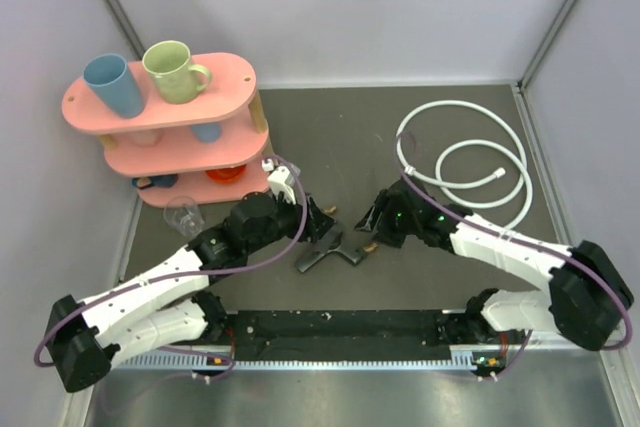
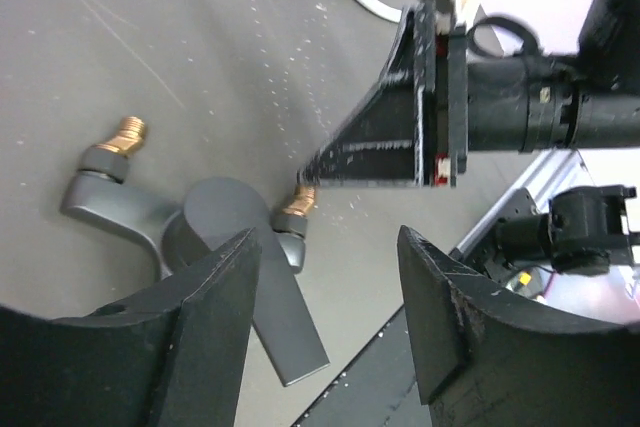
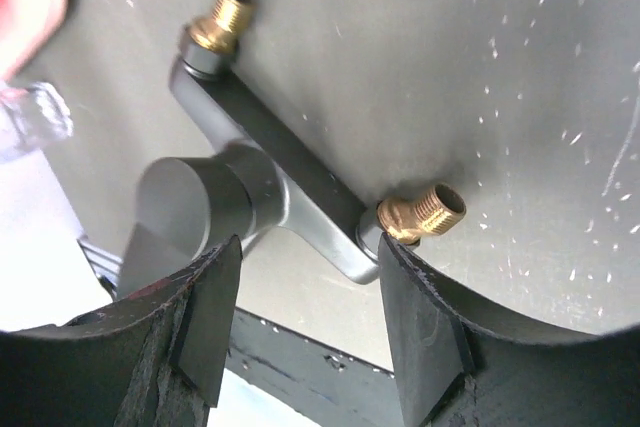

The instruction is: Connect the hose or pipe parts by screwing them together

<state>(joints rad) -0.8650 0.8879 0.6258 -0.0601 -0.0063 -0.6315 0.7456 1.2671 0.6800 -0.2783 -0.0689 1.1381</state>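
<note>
The small dark tap fitting (image 1: 328, 250) lies flat on the table between my two grippers. Its brass threaded ends (image 3: 425, 215) (image 3: 225, 17) show well in the right wrist view. My left gripper (image 1: 322, 219) hovers just above and left of it, open, with nothing gripped. The fitting's flat lever (image 2: 285, 327) lies below that gripper's gap (image 2: 328, 247). My right gripper (image 1: 372, 219) stands open over the fitting's right side (image 3: 308, 257). One of its fingers (image 3: 420, 327) is close to a brass end. The white hose (image 1: 465, 162) lies in loops at the back right, apart from both grippers.
A pink three-level shelf (image 1: 225, 75) stands at the back left with a blue cup (image 1: 115, 84) and a green mug (image 1: 172, 70) on top. A clear glass (image 1: 183, 215) sits in front of it. A black rail (image 1: 330, 327) runs along the near edge.
</note>
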